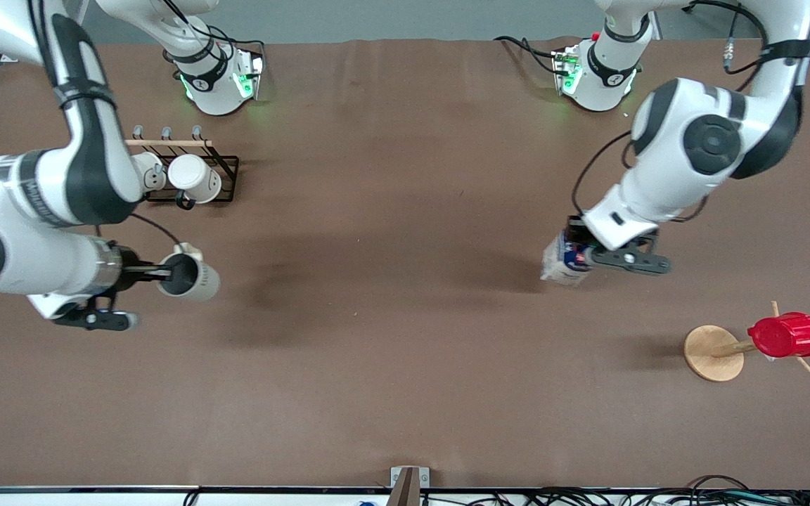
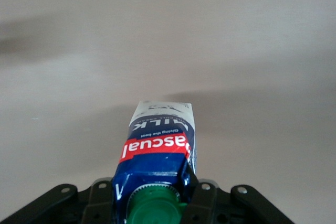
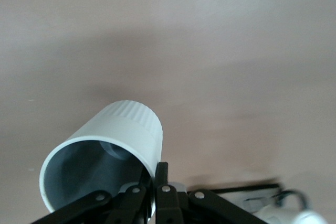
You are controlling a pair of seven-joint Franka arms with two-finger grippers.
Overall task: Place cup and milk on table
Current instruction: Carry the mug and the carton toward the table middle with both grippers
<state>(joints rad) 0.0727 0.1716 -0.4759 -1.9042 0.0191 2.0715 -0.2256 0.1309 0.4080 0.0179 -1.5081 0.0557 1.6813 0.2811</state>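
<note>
My right gripper (image 1: 164, 273) is shut on the rim of the off-white cup (image 1: 190, 277), one finger inside its grey inside and one outside. It holds the cup tilted over the brown table (image 1: 405, 393) at the right arm's end. In the right wrist view the cup (image 3: 118, 135) sits at the gripper (image 3: 156, 182). My left gripper (image 1: 583, 256) is shut on the blue and white milk carton (image 1: 561, 261) near its top and holds it tilted over the table at the left arm's end. In the left wrist view the carton (image 2: 160, 148) with its green cap (image 2: 155, 208) fills the gripper (image 2: 155, 200).
A black wire rack (image 1: 226, 184) with two brighter white mugs (image 1: 194, 177) stands by the right arm's base. A wooden stand (image 1: 713, 353) bearing a red ribbed cup (image 1: 786, 335) stands near the left arm's end, nearer the front camera than the milk.
</note>
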